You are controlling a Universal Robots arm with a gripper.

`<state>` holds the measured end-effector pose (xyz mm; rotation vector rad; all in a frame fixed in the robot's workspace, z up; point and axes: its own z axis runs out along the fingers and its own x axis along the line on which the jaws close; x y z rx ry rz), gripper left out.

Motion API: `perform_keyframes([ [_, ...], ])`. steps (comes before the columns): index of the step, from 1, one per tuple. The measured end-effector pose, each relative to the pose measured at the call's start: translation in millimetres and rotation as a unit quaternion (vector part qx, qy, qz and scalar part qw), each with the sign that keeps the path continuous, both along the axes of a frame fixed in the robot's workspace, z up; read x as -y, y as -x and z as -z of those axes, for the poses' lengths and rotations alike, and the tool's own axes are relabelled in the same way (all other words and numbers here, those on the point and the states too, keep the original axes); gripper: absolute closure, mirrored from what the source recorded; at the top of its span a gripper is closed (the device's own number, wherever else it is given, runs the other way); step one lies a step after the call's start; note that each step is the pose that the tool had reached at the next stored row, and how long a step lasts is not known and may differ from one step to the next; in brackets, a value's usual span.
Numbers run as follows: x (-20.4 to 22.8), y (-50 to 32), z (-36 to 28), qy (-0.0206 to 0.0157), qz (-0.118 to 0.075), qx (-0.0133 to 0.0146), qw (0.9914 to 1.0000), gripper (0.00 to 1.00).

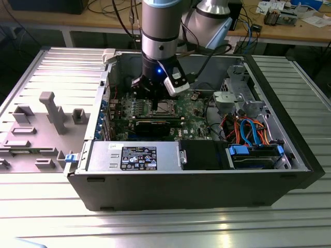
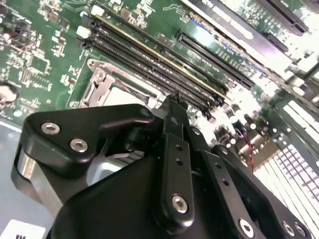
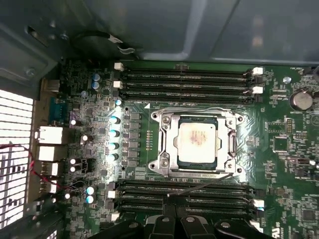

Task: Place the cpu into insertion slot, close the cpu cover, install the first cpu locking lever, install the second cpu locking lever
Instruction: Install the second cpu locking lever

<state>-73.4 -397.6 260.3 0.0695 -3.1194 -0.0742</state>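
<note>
The cpu (image 3: 197, 139) lies flat in the insertion slot (image 3: 160, 168) on the green board. The cpu cover (image 3: 167, 144) is down over it, framing its silvery top. A thin locking lever (image 3: 204, 184) stands loose, running slantwise from the socket's corner out over the memory slots. My gripper (image 3: 172, 211) is shut, and its tip meets that lever's free end. Whether the lever is pinched or merely touched is unclear. In the second wrist view the gripper (image 2: 174, 102) narrows to a point just beside the socket (image 2: 112, 89). In the exterior view the gripper (image 1: 154, 101) hangs inside the case next to the socket (image 1: 166, 107).
Black memory slots (image 3: 184, 82) flank the socket on both sides. A long black graphics card (image 1: 155, 126) lies in front of it, with the power supply (image 1: 134, 155) and the blue drive bay with cables (image 1: 253, 150) nearer. The case walls (image 1: 111, 67) close in around.
</note>
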Motion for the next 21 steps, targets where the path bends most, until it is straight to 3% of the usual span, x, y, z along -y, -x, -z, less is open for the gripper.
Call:
perform_keyframes([
  [4, 0.0, -5.0, -3.8, -0.0011, 0.000, -0.0004, 1.00000, 0.89],
  [7, 0.0, -13.7, -2.4, -0.0066, -0.001, -0.0017, 0.99998, 0.89],
  [13, 0.0, -12.9, 6.1, -0.0072, -0.005, -0.0018, 0.99996, 0.89],
  [17, -0.1, -7.3, 11.2, -0.0101, -0.010, -0.0018, 0.99990, 0.89],
  [18, -0.2, -6.9, 11.9, -0.0135, -0.010, -0.0018, 0.99986, 0.89],
  [20, -0.2, -6.9, 12.0, -0.0141, -0.010, -0.0017, 0.99985, 0.89],
  [21, -0.1, -6.9, 12.0, -0.0202, -0.010, -0.0017, 0.99974, 0.89],
])
